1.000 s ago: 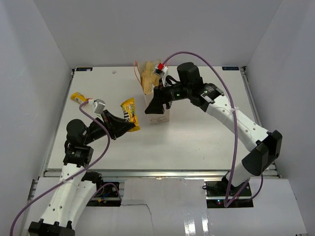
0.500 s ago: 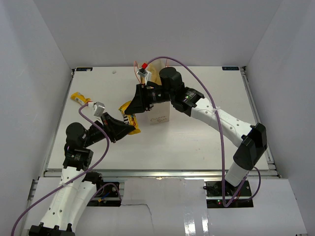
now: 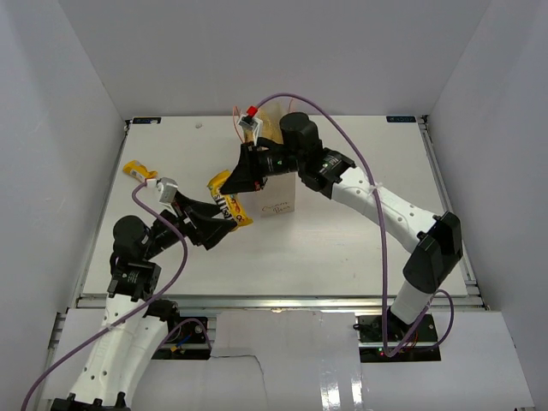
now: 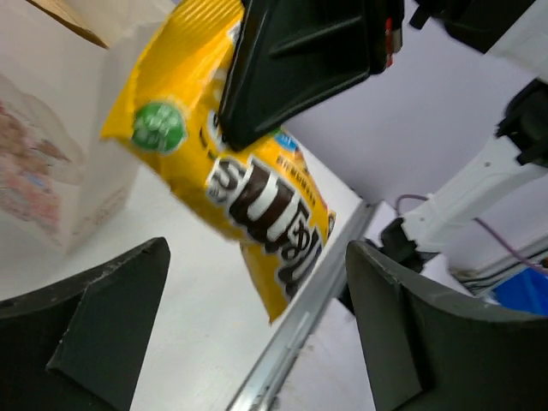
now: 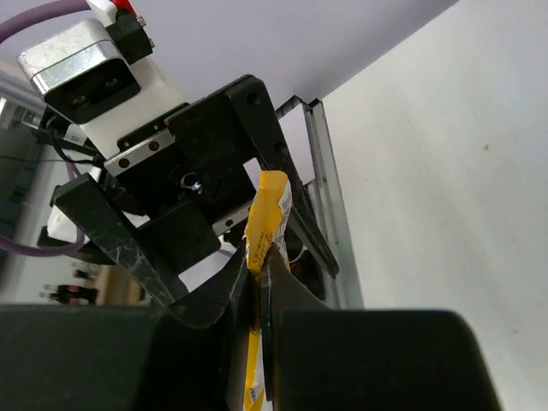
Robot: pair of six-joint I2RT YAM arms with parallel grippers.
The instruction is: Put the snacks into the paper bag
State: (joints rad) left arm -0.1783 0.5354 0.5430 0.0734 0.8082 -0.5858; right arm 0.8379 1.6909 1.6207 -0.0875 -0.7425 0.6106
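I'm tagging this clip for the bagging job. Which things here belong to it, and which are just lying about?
Job: yellow M&M's packet, pinched by the right hand; open left hand next to it; paper bag; second yellow packet at the left of the table.
Lying about: purple cables; white side walls.

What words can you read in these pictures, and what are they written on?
"m&m's": big brown letters on the yellow packet, seen in the left wrist view.
Green round badge on that packet: the writing is too blurred to read.
Paper bag: the pinkish print is blurred here and too small to read in the top view.
Other yellow wrapper on the table: too small to read.
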